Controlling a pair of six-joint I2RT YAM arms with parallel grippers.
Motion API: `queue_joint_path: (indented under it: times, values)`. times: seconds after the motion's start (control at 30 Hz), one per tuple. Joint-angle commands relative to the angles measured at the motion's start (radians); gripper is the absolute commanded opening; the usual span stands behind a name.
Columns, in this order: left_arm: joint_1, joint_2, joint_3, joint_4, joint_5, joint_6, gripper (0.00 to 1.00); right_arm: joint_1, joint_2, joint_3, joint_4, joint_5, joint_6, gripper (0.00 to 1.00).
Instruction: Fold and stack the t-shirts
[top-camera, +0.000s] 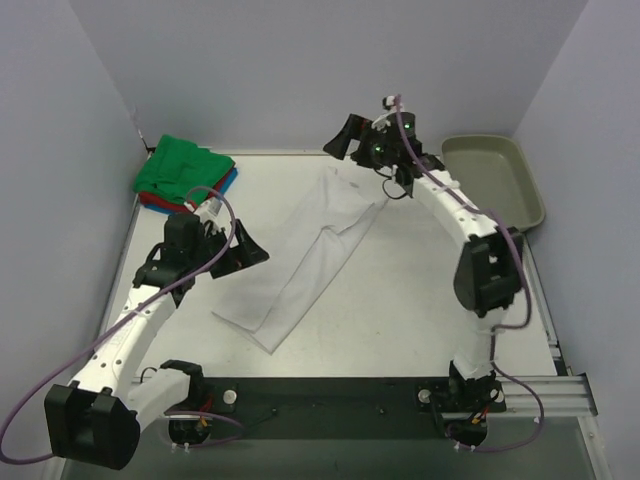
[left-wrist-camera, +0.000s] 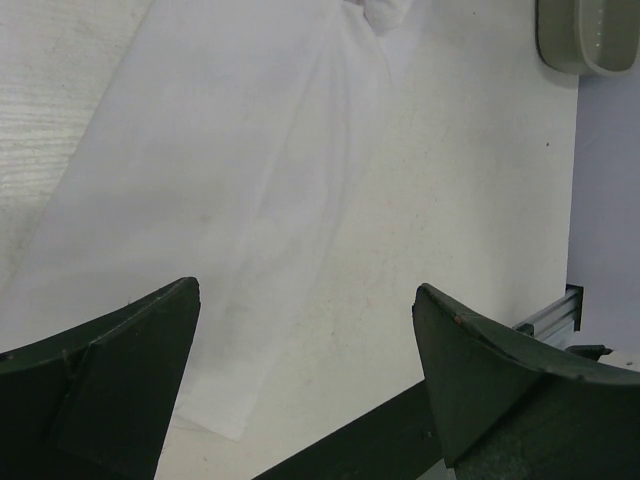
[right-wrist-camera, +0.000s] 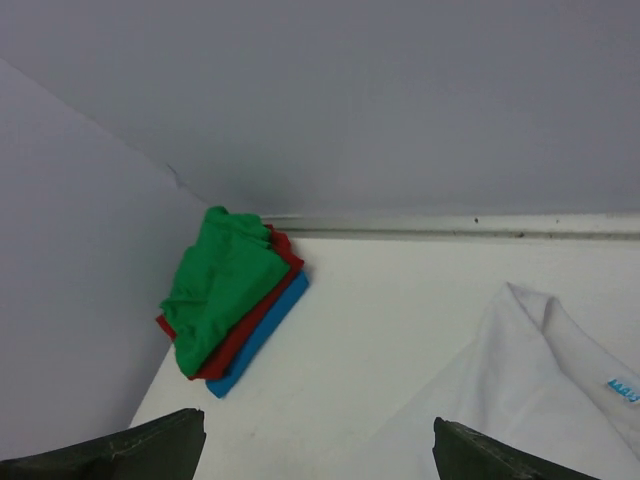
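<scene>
The left end effector (top-camera: 232, 247) is nearest, hovering well above the tabletop (top-camera: 420, 310) just beside the near-left half of the white t-shirt (top-camera: 310, 255). Its jaws are spread wide with nothing between them.

The white t-shirt lies flat in the middle of the tabletop as a long, narrow folded strip. Its long axis runs diagonally from near left to far right. The near end is a squared-off corner. The far end is broader and rumpled, and a small blue label (right-wrist-camera: 622, 388) shows there in the right wrist view.

The right end effector (top-camera: 352, 140) hangs raised over that far end, facing the far-left corner, its jaws also wide apart and empty.

In that corner a folded stack sits against the walls, well apart from the white shirt: the green t-shirt (right-wrist-camera: 225, 285) on top, the red t-shirt (right-wrist-camera: 262, 312) under it and the blue t-shirt (right-wrist-camera: 262, 338) at the bottom.

A grey-beige tray (top-camera: 530, 190) sits in the far-right corner, clear of all the cloth.
</scene>
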Motion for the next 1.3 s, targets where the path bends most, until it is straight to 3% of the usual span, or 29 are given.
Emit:
queue_joint_path:
  times: [0.0,0.07,0.2,0.47,0.93,1.07,1.27]
  values:
    - [-0.100,0.026,-0.039,0.100,-0.011,-0.033,0.97,0.004,-0.374,-0.240,0.087,0.074,-0.107,1.00]
    - [-0.193,0.038,-0.055,0.102,-0.055,-0.051,0.98,0.018,-0.508,-0.350,0.102,0.101,-0.123,1.00]
    - [-0.261,0.060,-0.119,0.155,-0.100,-0.089,0.97,0.035,-0.685,-0.581,0.099,0.130,-0.121,1.00]
    - [-0.284,0.084,-0.205,0.174,-0.163,-0.116,0.97,0.065,-0.909,-0.719,0.039,0.159,-0.147,1.00]
    - [-0.369,0.201,-0.358,0.321,-0.224,-0.185,0.97,0.091,-1.002,-0.775,-0.021,0.183,-0.158,1.00]
    - [-0.444,0.235,-0.383,0.378,-0.236,-0.235,0.98,0.093,-1.017,-0.792,-0.031,0.193,-0.162,1.00]
    - [-0.658,0.334,-0.346,0.454,-0.287,-0.352,0.98,0.093,-1.028,-0.798,-0.048,0.203,-0.164,1.00]
